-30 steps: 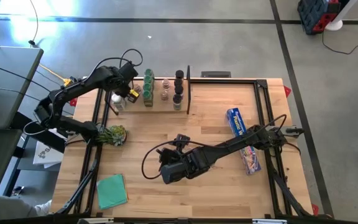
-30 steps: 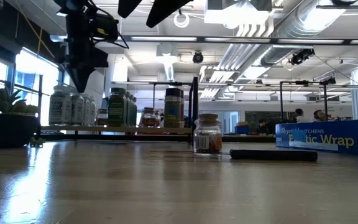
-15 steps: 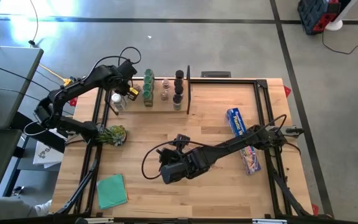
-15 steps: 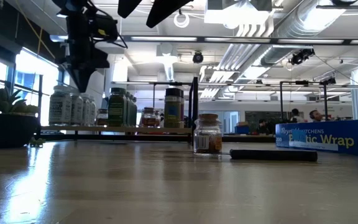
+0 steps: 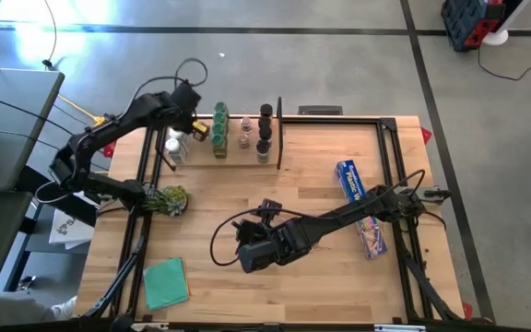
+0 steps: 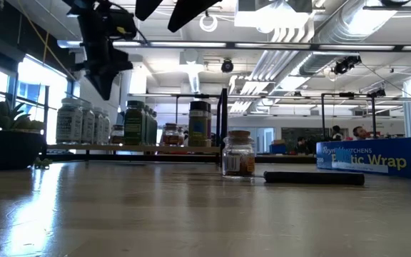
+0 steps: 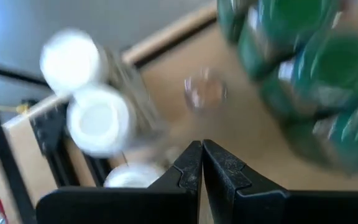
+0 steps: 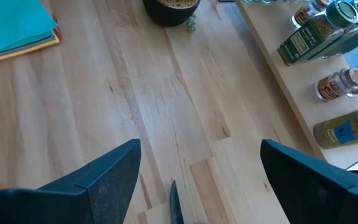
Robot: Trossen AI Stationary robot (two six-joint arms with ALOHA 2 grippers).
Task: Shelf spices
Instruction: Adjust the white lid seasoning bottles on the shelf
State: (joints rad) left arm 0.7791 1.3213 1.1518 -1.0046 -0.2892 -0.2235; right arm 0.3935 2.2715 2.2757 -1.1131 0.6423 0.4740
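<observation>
The shelf point(image 5: 238, 159) is a pale plank along the table's far edge, with a black rod point(image 5: 279, 134) at its right end. On it stand jars with white caps point(image 5: 173, 146), green caps point(image 5: 219, 129) and black caps point(image 5: 265, 129). My left gripper point(image 5: 195, 127) hangs shut above the white-capped jars point(image 7: 98, 118), touching nothing. One clear jar point(image 6: 238, 153) with brownish contents stands alone on the tabletop. My right gripper point(image 5: 247, 256) is open over the table's middle; its fingers point(image 8: 114, 165) stand wide apart above bare wood.
A long blue wrap box point(image 5: 359, 207) lies at the table's right. A potted plant point(image 5: 168, 198) sits left of centre and teal paper point(image 5: 166, 281) near the near-left corner. A dark-handled knife point(image 6: 312, 177) lies by the lone jar. Bare wood lies near the front edge.
My left gripper has risen a little above the shelf's white-capped jars and stayed shut. The right arm and all the jars have kept still.
</observation>
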